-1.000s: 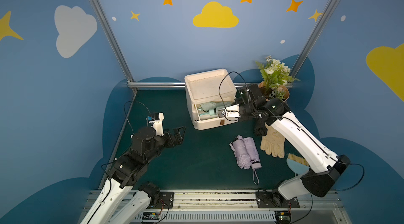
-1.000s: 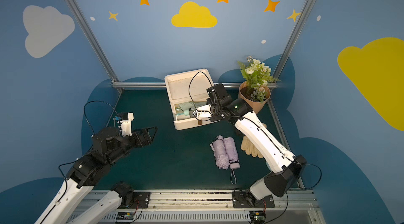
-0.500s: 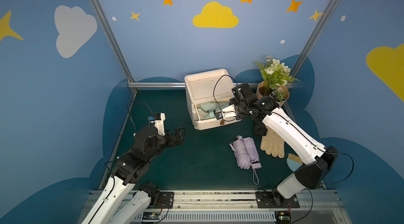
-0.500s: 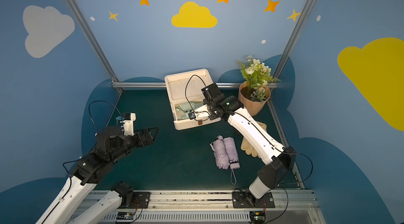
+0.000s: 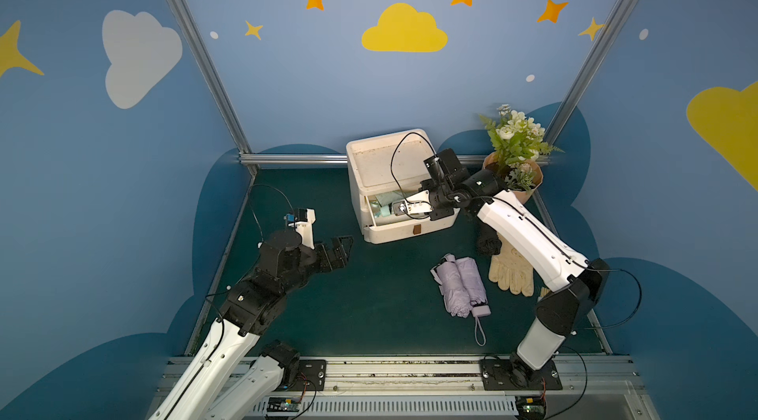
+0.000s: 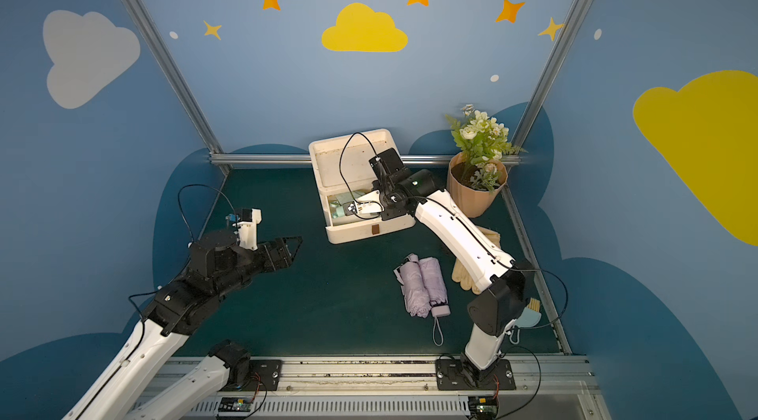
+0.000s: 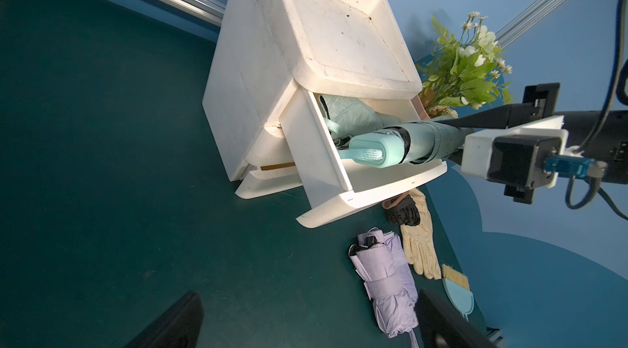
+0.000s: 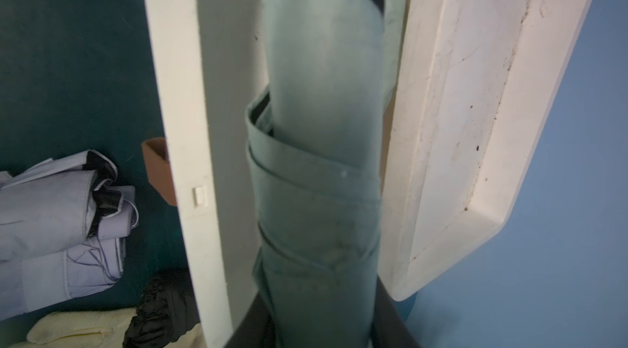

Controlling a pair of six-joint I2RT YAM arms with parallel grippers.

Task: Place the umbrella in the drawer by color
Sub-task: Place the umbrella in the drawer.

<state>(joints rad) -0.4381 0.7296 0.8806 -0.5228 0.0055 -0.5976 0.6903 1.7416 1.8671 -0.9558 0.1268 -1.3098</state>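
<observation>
The right end effector (image 7: 452, 140) is clamped on a folded mint-green umbrella (image 7: 421, 140), holding it level inside the pulled-out upper drawer (image 7: 390, 190) of the white drawer unit (image 5: 385, 159). Its fabric is wrapped tight with a strap. A black band sits ahead of a rounded mint handle, which carries a woven wrist loop. A second mint umbrella (image 7: 353, 115) lies deeper in the same drawer. Two lilac folded umbrellas (image 5: 461, 284) lie side by side on the table (image 5: 328, 315). The left end effector (image 5: 348, 250) hovers with its fingers apart, holding nothing.
</observation>
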